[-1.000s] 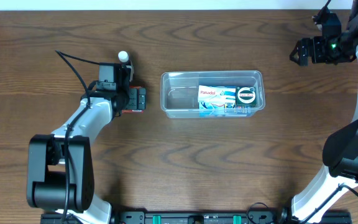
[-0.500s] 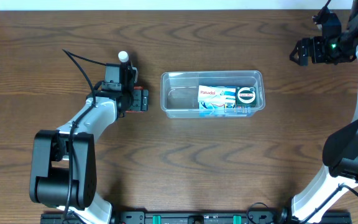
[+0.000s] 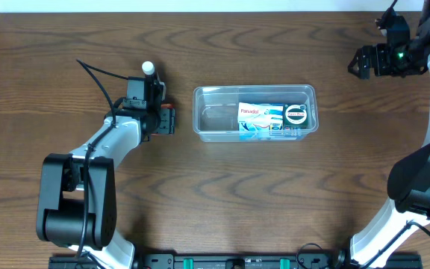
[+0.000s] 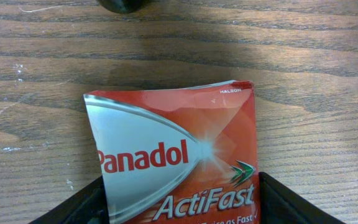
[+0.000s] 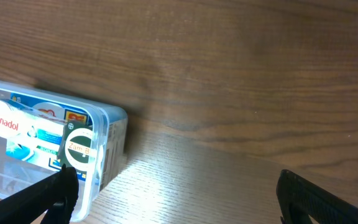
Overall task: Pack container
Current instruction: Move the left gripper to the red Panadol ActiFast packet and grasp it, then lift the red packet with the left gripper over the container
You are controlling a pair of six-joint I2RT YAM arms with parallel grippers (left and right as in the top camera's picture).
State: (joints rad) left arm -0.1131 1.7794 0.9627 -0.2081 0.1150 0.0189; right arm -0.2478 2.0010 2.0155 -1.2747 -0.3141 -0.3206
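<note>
The clear plastic container sits at the table's middle, holding a blue-and-white Panadol box and a small green box with a round white logo; it also shows in the right wrist view. My left gripper is shut on a red Panadol ActiFast box, just left of the container and low over the table. My right gripper is open and empty, raised at the far right back, away from the container.
A small white-capped bottle stands behind the left gripper; its dark base shows at the top of the left wrist view. The container's left half holds nothing.
My left gripper barely shifted in the last half second. The right arm has not moved.
</note>
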